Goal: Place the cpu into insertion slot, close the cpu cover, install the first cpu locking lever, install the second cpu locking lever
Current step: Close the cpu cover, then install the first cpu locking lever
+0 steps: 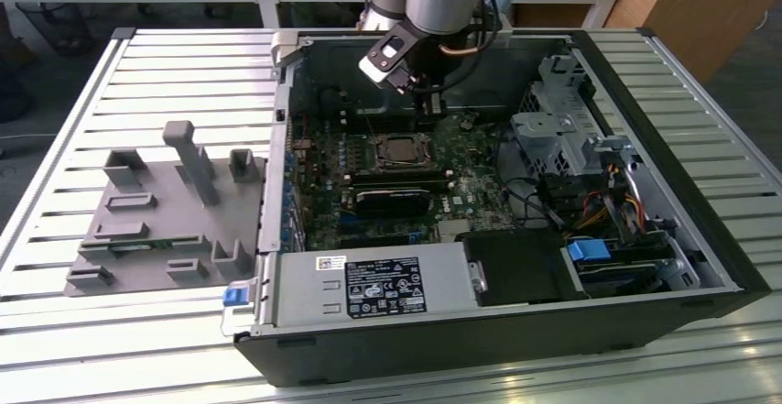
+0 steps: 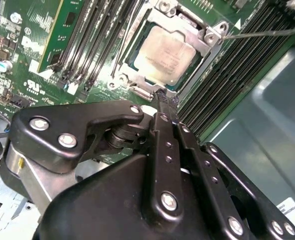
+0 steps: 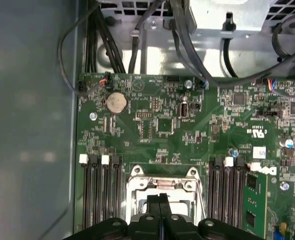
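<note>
Two steps look done, the cpu lying under the closed cpu cover; the gripper, fingers together at that cover's edge, likely needs to press a locking lever.

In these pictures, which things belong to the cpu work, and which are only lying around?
Belong to the job: cpu, seated; cpu cover, lying around it; thin locking lever; gripper, tip at the cover's edge.
Just lying about: grey power supply box; grey moulded tray on the exterior view's left; memory slots; coin battery.
</note>
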Robot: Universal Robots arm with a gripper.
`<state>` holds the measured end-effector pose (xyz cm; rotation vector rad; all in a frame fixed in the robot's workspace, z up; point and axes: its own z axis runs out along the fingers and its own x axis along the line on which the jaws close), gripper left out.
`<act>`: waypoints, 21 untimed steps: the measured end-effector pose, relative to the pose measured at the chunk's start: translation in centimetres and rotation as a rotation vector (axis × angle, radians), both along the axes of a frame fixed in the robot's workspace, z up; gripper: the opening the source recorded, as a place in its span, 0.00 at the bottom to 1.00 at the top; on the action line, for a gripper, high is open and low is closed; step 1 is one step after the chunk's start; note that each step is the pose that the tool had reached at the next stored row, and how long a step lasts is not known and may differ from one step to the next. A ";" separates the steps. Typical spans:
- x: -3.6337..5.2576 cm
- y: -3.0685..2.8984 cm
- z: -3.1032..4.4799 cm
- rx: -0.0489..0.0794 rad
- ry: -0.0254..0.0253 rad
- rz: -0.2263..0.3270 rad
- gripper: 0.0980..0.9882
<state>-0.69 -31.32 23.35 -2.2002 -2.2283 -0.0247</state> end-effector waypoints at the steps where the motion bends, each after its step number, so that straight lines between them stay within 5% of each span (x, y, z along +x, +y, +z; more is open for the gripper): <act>1: -0.11 0.00 0.00 0.000 0.0000 0.000 0.01; 21: -0.76 -0.01 0.03 0.000 0.0000 0.000 0.01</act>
